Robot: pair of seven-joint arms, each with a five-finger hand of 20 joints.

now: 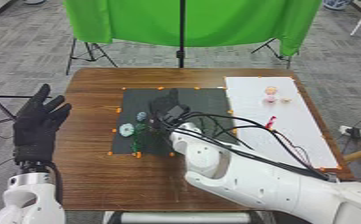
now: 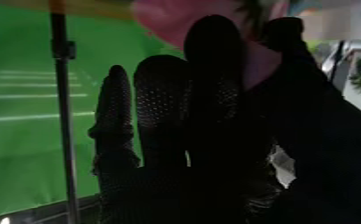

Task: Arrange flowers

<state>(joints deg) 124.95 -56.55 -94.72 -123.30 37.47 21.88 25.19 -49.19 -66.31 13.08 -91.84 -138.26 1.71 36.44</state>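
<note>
No text, label, brand, number or sign can be read in either picture.
</note>
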